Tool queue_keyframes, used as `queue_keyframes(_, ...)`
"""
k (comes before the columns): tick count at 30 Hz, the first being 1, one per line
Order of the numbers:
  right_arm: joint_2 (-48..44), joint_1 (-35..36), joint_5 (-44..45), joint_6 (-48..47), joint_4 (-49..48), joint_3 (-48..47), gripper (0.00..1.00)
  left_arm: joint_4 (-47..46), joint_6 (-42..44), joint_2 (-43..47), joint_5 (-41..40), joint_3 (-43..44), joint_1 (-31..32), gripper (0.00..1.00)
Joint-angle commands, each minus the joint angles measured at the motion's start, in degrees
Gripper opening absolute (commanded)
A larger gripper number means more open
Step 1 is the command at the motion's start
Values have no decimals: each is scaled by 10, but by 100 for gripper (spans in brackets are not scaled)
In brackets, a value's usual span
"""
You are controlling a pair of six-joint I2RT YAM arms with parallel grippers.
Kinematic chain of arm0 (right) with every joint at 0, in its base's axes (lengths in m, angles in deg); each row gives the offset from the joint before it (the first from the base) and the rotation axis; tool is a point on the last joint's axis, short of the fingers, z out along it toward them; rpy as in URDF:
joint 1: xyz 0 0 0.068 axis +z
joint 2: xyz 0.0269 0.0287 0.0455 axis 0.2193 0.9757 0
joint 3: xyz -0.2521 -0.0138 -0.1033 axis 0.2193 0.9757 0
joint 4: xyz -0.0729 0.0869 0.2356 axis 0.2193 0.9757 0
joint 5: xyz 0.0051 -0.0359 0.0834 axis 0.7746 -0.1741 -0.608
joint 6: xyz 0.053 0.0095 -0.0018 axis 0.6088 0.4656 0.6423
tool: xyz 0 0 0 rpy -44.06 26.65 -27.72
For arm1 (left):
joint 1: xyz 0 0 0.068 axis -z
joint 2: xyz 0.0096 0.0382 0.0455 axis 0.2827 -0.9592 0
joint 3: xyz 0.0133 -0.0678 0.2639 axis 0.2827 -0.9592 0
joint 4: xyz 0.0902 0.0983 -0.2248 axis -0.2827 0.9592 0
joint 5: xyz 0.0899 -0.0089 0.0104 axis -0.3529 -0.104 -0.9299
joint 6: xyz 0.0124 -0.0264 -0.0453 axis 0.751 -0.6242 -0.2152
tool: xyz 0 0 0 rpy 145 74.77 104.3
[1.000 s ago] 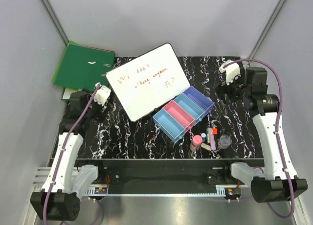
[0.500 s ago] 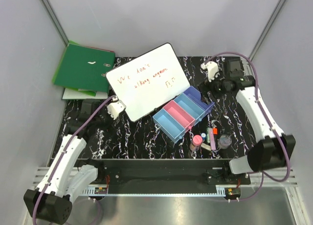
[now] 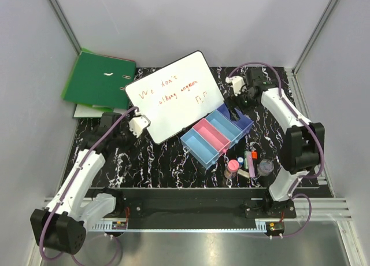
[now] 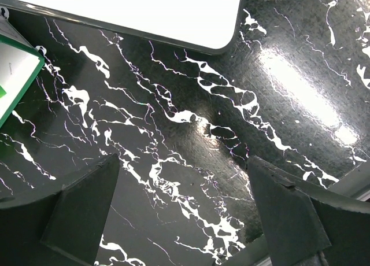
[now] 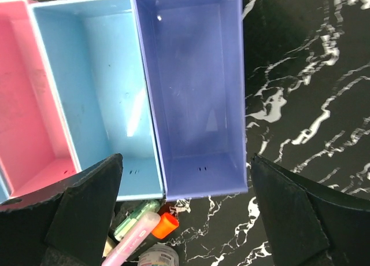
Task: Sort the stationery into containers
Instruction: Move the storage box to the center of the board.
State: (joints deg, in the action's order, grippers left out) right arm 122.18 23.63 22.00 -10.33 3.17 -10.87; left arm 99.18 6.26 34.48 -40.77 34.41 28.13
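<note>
A black table veined with white fills the middle of the overhead view, boxed in by pale grey walls. A whiteboard lies at centre and a green binder at upper left. The containers, four joined bins, sit right of centre, with the stationery clustered just below them near the front edge. The left gripper is spread wide over bare table below the whiteboard's corner. The right gripper is spread wide above the purple bin.
</note>
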Motion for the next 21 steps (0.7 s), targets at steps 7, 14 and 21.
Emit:
queue_keyframes(7,58,20,-12,12,-14,-41,100,-16,-15,-31,-5,49,6,99)
queue_keyframes(14,105,25,-17,-2,-9,-55,82,-34,-17,-42,-12,55,9,99)
queue_keyframes(21,136,24,-3,0,-32,-19,80,-54,-28,-77,-30,61,13,99)
